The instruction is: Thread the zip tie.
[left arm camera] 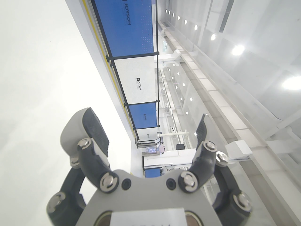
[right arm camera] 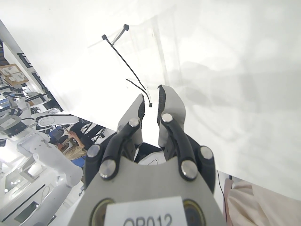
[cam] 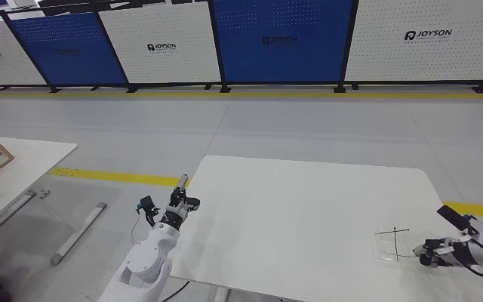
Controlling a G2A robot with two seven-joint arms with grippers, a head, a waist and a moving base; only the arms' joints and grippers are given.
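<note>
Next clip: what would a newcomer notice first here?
Thin black zip ties lying crossed in a clear tray near the table's right edge, with the right gripper right at one tie's end. Far across, the left gripper hangs wide open at the table's left edge, holding nothing.

left arm [cam: 147, 264] comes up at the left edge of the table [cam: 302, 219], near the front-left corner, with the forearm angled toward the far edge. left gripper [left arm camera: 148, 121] is spread wide, with both ribbed pads [left arm camera: 97, 128] facing each other across a big gap. It's pitched up off the surface and aimed along the left edge. right arm [cam: 462, 253] sits low at the front-right corner, wrist turned so the right gripper [right arm camera: 151, 97] points inward from the right edge. Its fingers [right arm camera: 172, 104] are nearly together, with a narrow gap showing between them, and the tips are close over the tabletop.
</note>
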